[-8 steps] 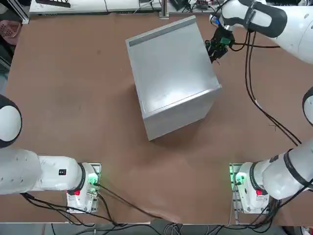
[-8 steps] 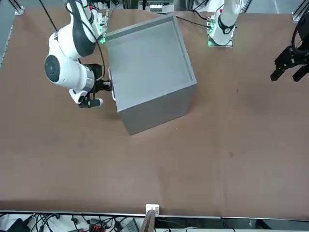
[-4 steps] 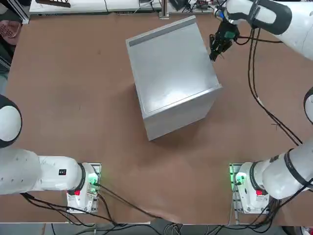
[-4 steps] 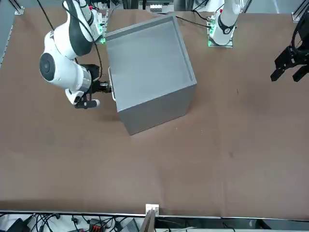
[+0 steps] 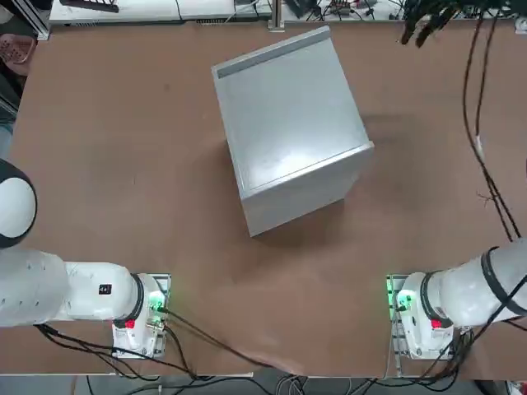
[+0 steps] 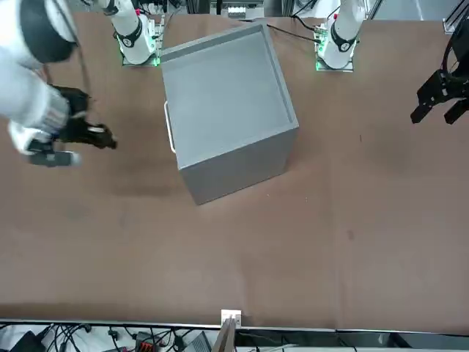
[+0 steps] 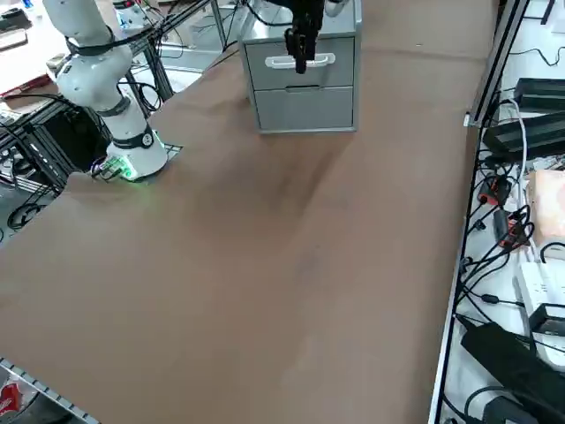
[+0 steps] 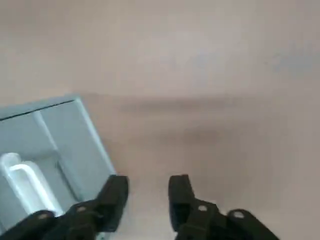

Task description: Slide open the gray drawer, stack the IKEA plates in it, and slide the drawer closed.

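The gray drawer point(image 7: 301, 61) sits shut in the cabinet point(image 5: 288, 127) mid-table, rigid and probably smooth-running, best taken by its pale bar handle point(image 7: 302, 61) (no plates visible), while the right gripper point(image 8: 146, 200) hangs beside the cabinet, fingers parted and holding nothing.

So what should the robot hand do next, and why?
Probably just move back toward its base. The gray drawer sits flush in the cabinet, no plates show on the table, and the right gripper hangs open and empty, apart from the handle.
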{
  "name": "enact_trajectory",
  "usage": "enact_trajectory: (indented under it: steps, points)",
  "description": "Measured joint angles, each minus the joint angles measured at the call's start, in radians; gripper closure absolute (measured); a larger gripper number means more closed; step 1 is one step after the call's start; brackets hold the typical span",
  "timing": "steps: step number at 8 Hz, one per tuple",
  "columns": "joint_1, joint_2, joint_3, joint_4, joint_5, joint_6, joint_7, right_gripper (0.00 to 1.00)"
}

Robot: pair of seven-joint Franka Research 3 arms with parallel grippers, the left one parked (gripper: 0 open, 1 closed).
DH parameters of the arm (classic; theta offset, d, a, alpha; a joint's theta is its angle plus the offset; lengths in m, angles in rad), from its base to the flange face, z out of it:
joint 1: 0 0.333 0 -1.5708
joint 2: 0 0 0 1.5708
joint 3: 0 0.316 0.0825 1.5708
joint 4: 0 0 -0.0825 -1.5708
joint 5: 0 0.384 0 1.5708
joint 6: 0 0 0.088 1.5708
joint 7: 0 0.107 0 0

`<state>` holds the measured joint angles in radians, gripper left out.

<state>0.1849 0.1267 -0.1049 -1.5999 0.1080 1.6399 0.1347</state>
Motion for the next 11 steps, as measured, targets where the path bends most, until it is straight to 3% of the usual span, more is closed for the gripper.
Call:
enact_trajectory:
  steps: [2, 6, 7, 8, 9, 11]
  points:
    - [-0.022, -0.019, -0.001, 0.003, -0.078, -0.028, -0.036, 0.04]
    - [-0.061, -0.108, 0.011, 0.004, -0.094, -0.070, -0.059, 0.00]
    - [-0.115, -0.133, 0.060, 0.002, -0.095, -0.089, -0.059, 0.00]
    - [-0.184, -0.155, 0.132, -0.004, -0.096, -0.109, -0.061, 0.00]
    - [-0.219, -0.173, 0.172, -0.011, -0.099, -0.128, -0.066, 0.00]
    - [-0.228, -0.181, 0.183, -0.016, -0.104, -0.135, -0.073, 0.00]
